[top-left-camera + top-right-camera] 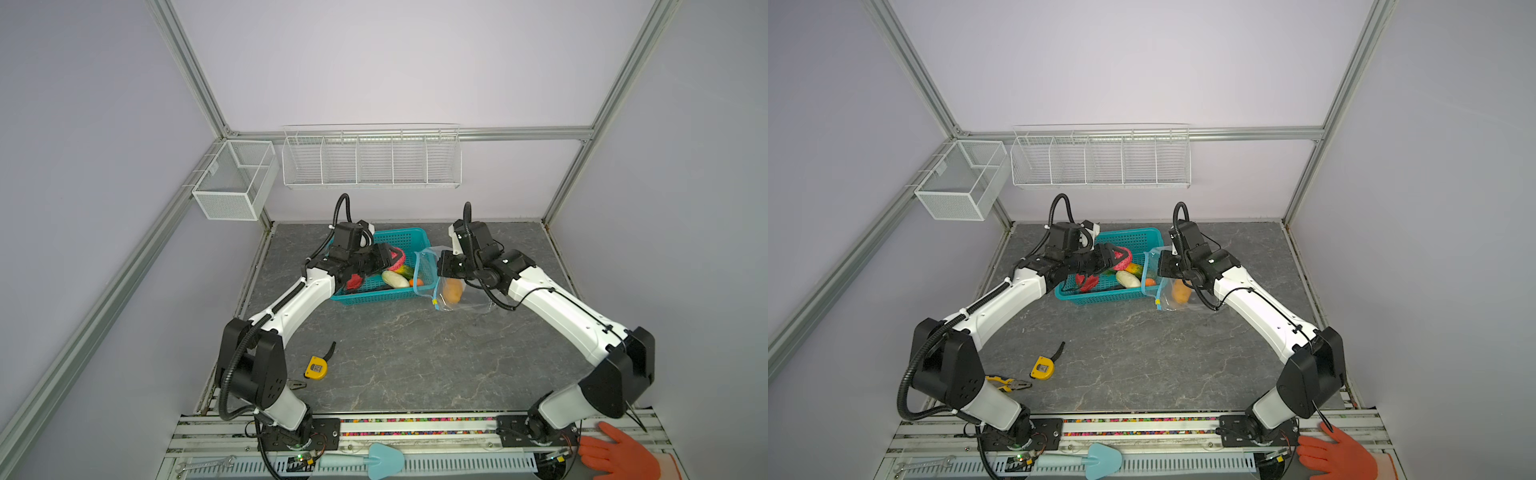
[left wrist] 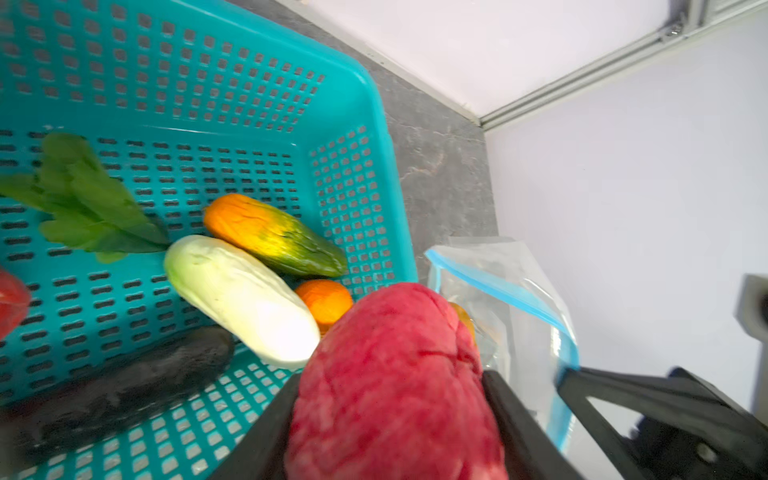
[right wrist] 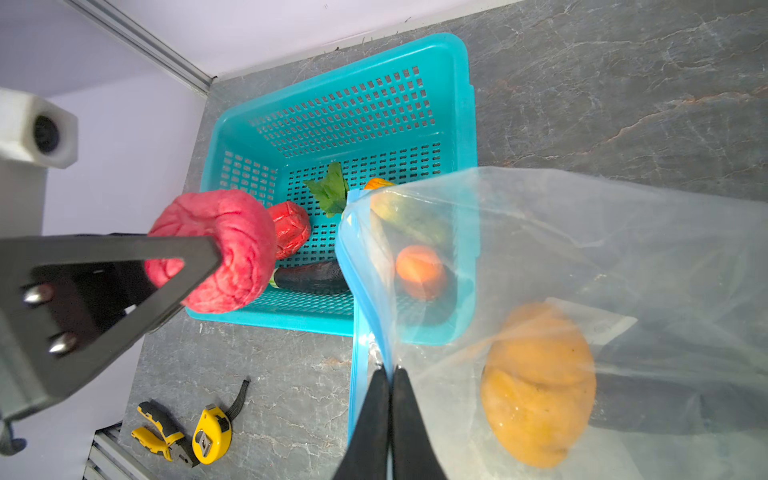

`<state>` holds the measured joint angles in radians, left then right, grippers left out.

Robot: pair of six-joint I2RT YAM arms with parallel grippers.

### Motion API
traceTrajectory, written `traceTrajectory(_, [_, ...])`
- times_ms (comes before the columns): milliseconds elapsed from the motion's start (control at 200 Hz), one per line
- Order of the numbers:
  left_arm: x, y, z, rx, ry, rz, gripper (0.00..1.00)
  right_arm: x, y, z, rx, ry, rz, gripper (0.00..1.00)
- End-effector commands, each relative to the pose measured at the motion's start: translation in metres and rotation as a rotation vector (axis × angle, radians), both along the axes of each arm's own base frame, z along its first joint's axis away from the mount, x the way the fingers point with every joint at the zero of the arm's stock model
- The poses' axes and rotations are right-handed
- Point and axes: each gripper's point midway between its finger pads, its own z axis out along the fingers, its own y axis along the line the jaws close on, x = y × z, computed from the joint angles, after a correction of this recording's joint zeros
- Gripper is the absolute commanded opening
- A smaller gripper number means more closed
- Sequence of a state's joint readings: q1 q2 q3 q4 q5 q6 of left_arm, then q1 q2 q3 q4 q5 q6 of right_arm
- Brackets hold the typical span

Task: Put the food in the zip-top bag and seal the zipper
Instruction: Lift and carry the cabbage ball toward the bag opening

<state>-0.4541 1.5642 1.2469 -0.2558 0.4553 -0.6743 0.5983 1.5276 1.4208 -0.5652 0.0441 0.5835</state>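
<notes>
Fingers of the left gripper [image 2: 392,376] are clamped on a pink food piece [image 3: 241,232], over the teal basket [image 3: 340,54] near the counter's [image 1: 415,353] far edge. Those of the right gripper [image 3: 390,374] press together on the zipper [image 2: 498,293] of the zip-top bag [image 3: 582,249], just beside the basket. An orange piece [image 3: 540,395] lies inside the bag.

No legible text, brand, number or sign found. Tape measure [image 1: 316,368], seven o'clock from the basket [image 1: 374,296]: face label too small to read. Zip-top bag [image 3: 623,249]: pale patch, blurred.
</notes>
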Motion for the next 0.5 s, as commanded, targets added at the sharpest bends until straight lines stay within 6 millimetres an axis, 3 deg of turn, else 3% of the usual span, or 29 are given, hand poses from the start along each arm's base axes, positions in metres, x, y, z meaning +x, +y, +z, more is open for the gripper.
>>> traceTrajectory(0, [-0.016, -0.011, 0.016, -0.055, -0.05, -0.046, 0.51, -0.006, -0.006, 0.018, 0.019, -0.047, -0.013, 0.07])
traceTrajectory(305, [-0.035, -0.031, 0.017, -0.127, -0.087, -0.095, 0.49, -0.007, 0.001, 0.013, 0.044, -0.026, -0.002, 0.07])
traceTrajectory(495, [-0.038, -0.036, 0.004, -0.128, -0.082, -0.089, 0.48, -0.008, 0.001, 0.005, 0.036, -0.01, -0.006, 0.06])
